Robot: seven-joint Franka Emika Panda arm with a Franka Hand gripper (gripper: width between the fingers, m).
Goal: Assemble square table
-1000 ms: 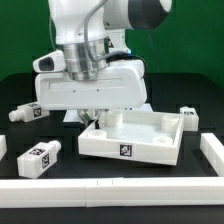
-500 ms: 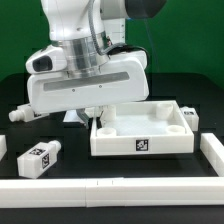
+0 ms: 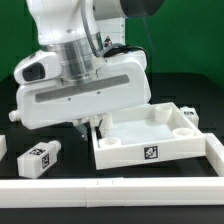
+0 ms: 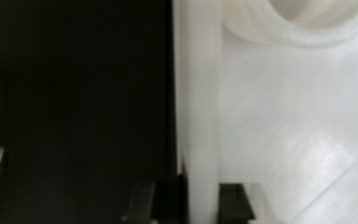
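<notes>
The square table top (image 3: 150, 128), a white slab with raised rim, round corner sockets and a tag on its front wall, lies right of centre. My gripper (image 3: 92, 127) is at its left corner, shut on the rim. In the wrist view the two dark fingers (image 4: 165, 200) straddle the white rim wall (image 4: 202, 100), and the gripper (image 4: 197, 202) closes on it. A round socket (image 4: 309, 25) shows beyond. A tagged white leg (image 3: 38, 158) lies at the front left. Another leg (image 3: 188, 113) lies behind the slab's right corner.
A long white border rail (image 3: 110, 188) runs along the front and another (image 3: 214, 150) stands at the exterior view's right. A further white part (image 3: 12, 116) lies at the left, partly hidden behind the arm. The table surface is black.
The table top has slid and turned toward the front and the exterior view's right, with my gripper on its left corner. The arm has come toward the front.
</notes>
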